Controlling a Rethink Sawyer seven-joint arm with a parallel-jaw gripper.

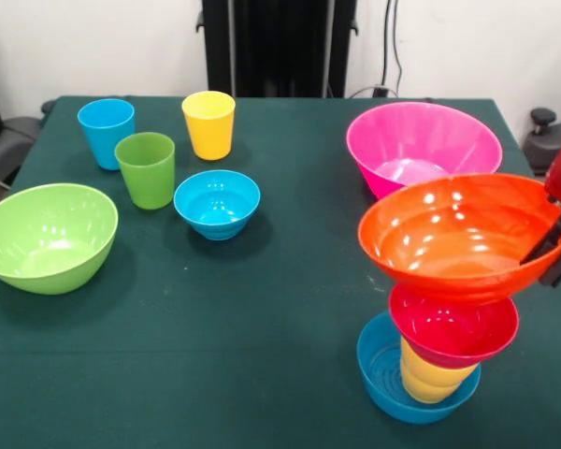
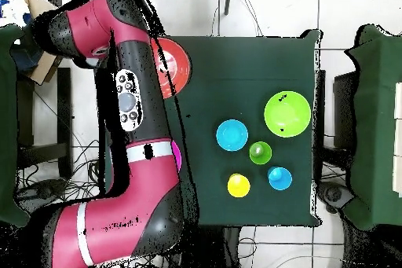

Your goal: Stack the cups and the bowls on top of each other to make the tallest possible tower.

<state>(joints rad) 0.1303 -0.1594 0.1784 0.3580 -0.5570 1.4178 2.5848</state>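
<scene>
The gripper [image 1: 553,245] is clamping the orange bowl's [image 1: 463,234] rim, holding it above the red bowl [image 1: 453,325], yellow-orange cup [image 1: 432,376] and blue bowl [image 1: 388,374]; the pink bowl [image 1: 423,145] is sitting just behind.

The front view looks low and close across the green table [image 1: 262,309], facing the wall behind it, table filling most of the frame. The overhead view looks straight down from high up, showing the whole table [image 2: 235,60] at centre with floor around it. Both share the tabletop: the lime green bowl [image 1: 47,236] at left of the front frame lies right of centre overhead [image 2: 286,113].
</scene>
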